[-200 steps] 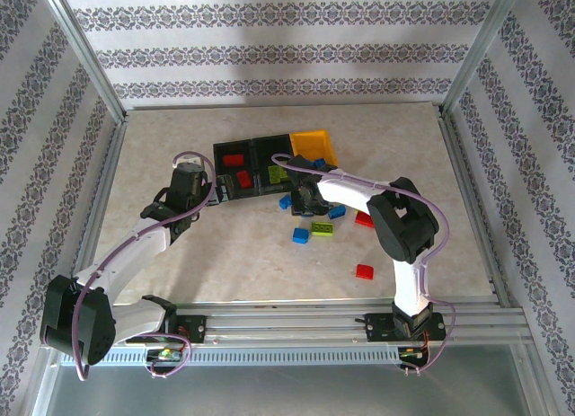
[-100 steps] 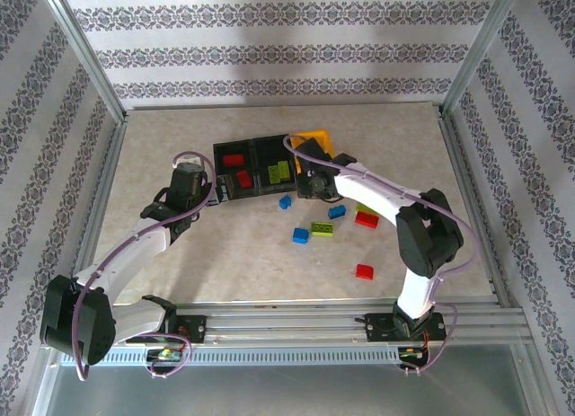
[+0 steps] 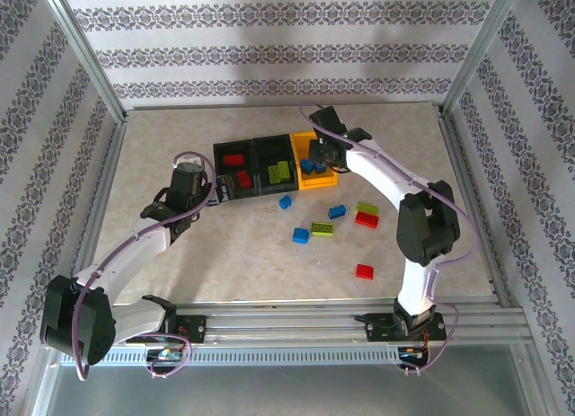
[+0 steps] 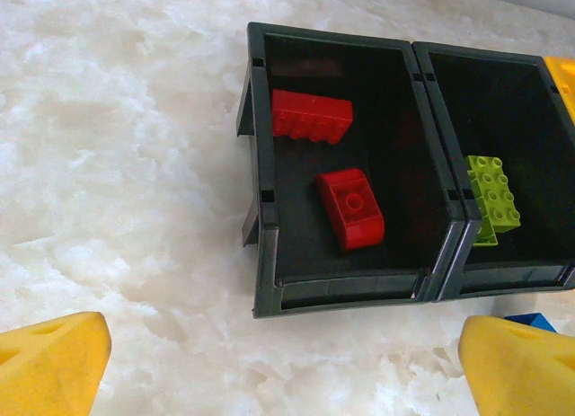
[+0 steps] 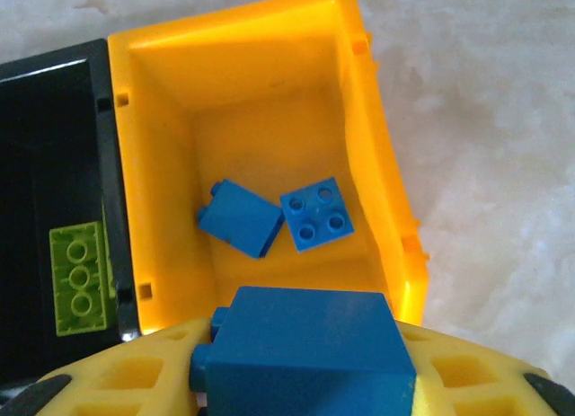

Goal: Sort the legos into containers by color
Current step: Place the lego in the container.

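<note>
Right gripper (image 3: 316, 153) clamped on blue brick (image 5: 305, 344) above yellow bin (image 5: 162, 164); two blues already inside; left gripper (image 4: 283, 367) fingers wide apart, empty, near black bins (image 4: 260, 218) holding reds, green; roughly half done; seven loose bricks (image 3: 322, 228) left on table (image 3: 180, 281).

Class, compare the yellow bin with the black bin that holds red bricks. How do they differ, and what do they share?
The yellow bin is bright yellow-orange; the black bin is black. The yellow bin holds two blue bricks; the black bin holds two red bricks. The yellow bin ends the row on the right, the black bin on the left. Both are open rectangular bins, each holding one colour.
</note>
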`<state>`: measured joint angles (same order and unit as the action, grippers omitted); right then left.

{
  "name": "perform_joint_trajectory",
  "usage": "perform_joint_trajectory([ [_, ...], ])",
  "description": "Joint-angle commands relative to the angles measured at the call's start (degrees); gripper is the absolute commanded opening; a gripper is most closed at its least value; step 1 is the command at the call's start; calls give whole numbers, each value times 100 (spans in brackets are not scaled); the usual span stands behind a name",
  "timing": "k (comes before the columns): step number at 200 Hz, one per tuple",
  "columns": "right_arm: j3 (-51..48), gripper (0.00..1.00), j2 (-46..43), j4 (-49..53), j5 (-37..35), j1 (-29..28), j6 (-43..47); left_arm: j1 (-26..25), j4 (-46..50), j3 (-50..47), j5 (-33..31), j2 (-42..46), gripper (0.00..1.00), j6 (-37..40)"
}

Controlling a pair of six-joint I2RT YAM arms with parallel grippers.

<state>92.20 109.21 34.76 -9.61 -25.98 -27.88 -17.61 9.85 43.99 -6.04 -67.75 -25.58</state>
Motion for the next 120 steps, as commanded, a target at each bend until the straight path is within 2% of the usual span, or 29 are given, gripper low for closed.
perform_joint_trajectory([
  [1, 362, 39, 323, 39, -41, 66, 200, 75, 96, -57, 25, 146, 99, -8],
  [120, 1479, 42, 1488, 105, 53, 146, 366, 77, 167, -92, -28, 212, 99, 9],
])
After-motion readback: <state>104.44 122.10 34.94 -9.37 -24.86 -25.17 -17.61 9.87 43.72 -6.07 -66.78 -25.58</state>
